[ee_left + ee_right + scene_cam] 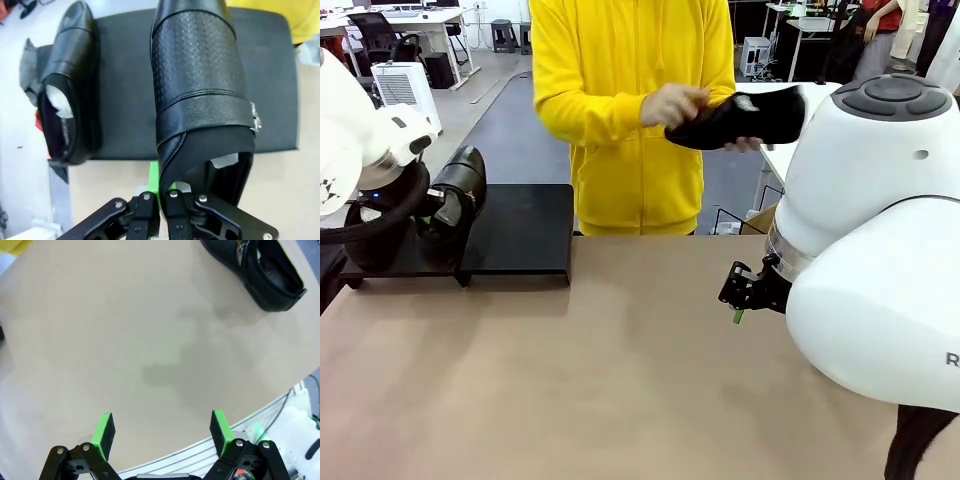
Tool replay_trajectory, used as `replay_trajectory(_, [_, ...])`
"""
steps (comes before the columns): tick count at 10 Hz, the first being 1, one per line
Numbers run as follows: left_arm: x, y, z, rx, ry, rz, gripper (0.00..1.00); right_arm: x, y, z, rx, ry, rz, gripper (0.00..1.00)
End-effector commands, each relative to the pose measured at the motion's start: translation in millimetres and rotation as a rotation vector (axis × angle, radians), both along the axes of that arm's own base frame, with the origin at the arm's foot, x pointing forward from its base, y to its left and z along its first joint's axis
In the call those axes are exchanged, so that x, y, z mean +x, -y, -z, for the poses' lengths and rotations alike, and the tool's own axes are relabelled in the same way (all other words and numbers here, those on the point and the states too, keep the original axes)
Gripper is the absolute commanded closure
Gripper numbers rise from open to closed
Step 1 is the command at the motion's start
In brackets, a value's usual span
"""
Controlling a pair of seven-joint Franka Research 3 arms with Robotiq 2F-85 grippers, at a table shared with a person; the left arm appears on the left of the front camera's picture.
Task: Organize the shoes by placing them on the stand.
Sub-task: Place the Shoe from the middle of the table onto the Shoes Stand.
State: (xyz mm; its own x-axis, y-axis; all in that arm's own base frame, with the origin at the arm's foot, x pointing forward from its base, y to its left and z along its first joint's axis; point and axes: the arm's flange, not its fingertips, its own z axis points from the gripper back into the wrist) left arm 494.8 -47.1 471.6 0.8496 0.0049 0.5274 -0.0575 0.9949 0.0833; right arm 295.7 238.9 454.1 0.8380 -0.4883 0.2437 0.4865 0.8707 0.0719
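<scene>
My left gripper [162, 194] is shut on the heel rim of a glossy black shoe [200, 90], whose toe points across the black stand [125, 75]. Its heel overhangs the stand's near edge; I cannot tell whether the sole rests on it. A second shoe [70, 90] lies on the stand beside it. From the front, the held shoe [460, 185] is over the left part of the stand [525, 230]. My right gripper [162, 432] hangs open over bare tabletop, with another shoe [260, 270] lying farther off. The person holds one more shoe [745, 118] in both hands.
The person in a yellow hoodie [630, 100] stands at the far edge behind the stand. The right half of the stand's top is bare. My right arm [880, 260] bulks over the table's right side, its gripper [740, 300] well above the tan tabletop [570, 380].
</scene>
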Motion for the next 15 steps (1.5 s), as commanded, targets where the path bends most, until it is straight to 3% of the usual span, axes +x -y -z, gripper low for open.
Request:
replay_trajectory(1, [25.6,-11.8,0.8,-0.009,0.013,-0.078,1.0,4.7,0.3,-1.9,0.007,0.005,-0.015,0.0])
replay_trajectory(6, [52.7,-30.3,19.4,-0.014,0.065,-0.127,1.0,4.7,0.3,-1.9,0.007,0.005,-0.015,0.0])
replay_trajectory(12, [67.6,-32.0,33.1,0.026,0.048,-0.157,1.0,4.7,0.3,-1.9,0.007,0.005,-0.015,0.0])
replay_trajectory(13, [68.4,-33.0,33.8,0.029,0.042,-0.162,0.95,4.7,0.3,-1.9,0.007,0.005,-0.015,0.0])
replay_trajectory(15, [68.7,-34.9,34.7,0.052,0.042,-0.173,0.56,4.7,0.3,-1.9,0.007,0.005,-0.015,0.0])
